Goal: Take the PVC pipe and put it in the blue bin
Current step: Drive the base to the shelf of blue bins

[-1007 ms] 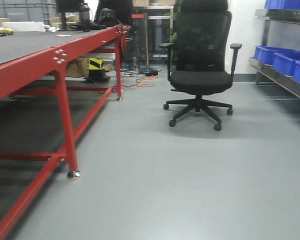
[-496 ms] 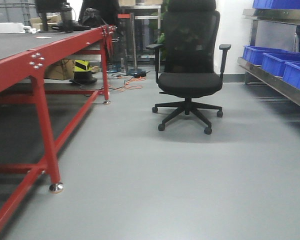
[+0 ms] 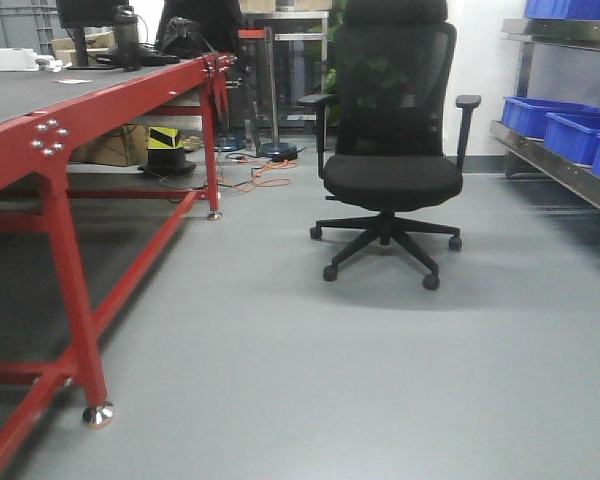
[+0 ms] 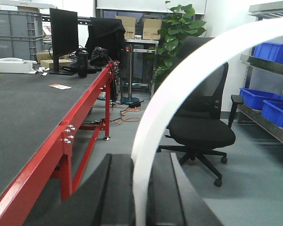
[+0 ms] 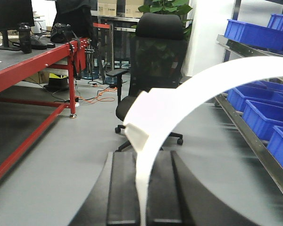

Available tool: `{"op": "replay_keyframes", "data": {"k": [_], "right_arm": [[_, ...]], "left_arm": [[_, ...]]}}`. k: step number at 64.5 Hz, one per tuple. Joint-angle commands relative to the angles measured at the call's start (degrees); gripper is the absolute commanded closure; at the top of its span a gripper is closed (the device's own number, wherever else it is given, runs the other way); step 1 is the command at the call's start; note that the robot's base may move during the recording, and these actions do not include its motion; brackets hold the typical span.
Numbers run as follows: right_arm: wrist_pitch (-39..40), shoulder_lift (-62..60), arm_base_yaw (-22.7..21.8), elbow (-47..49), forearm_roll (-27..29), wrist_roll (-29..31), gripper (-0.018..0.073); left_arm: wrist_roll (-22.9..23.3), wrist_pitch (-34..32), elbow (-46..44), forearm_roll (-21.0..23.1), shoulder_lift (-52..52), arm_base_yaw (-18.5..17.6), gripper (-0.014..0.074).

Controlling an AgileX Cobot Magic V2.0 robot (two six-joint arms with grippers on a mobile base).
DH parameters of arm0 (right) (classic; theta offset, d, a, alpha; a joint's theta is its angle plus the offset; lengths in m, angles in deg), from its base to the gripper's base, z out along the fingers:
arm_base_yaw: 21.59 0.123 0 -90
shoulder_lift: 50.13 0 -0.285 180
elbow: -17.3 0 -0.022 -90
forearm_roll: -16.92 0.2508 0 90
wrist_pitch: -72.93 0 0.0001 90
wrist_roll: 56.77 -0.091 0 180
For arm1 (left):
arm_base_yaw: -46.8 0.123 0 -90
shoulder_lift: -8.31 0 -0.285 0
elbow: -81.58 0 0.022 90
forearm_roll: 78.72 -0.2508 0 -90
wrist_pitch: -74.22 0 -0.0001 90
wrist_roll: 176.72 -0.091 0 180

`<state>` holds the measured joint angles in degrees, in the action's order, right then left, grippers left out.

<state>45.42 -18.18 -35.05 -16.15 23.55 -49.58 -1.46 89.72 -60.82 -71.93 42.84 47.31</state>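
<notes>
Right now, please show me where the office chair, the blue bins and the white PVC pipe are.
office chair (image 3: 392,180), front-facing view, on the seat cushion.
blue bins (image 3: 575,140), front-facing view, on the front wall of one bin on the shelf.
PVC pipe (image 4: 150,122), left wrist view, on the arch's lower part.

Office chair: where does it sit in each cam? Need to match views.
Front-facing: office chair centre-right, on open floor.
Left wrist: chair right of centre, partly behind the foreground white arc.
Right wrist: chair upper centre, its base behind that view's white arc.
Shared landmark: red table, on the left in all three.
</notes>
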Motion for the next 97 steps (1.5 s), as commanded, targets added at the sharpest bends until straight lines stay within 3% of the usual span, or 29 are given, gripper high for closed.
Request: {"op": "replay_keyframes", "data": {"k": [1,97], "right_arm": [[1.8,-0.2,0.0,0.0,-0.3,0.3,0.0722],[1.9,-0.2,0.0,0.0,-0.3,0.3,0.0722]], "left_arm": [[0.2,-1.5,0.0,0.3,-0.2,-0.4,0.0707],[0.2,-1.5,0.0,0.3,-0.2,-0.4,0.0707]]}}
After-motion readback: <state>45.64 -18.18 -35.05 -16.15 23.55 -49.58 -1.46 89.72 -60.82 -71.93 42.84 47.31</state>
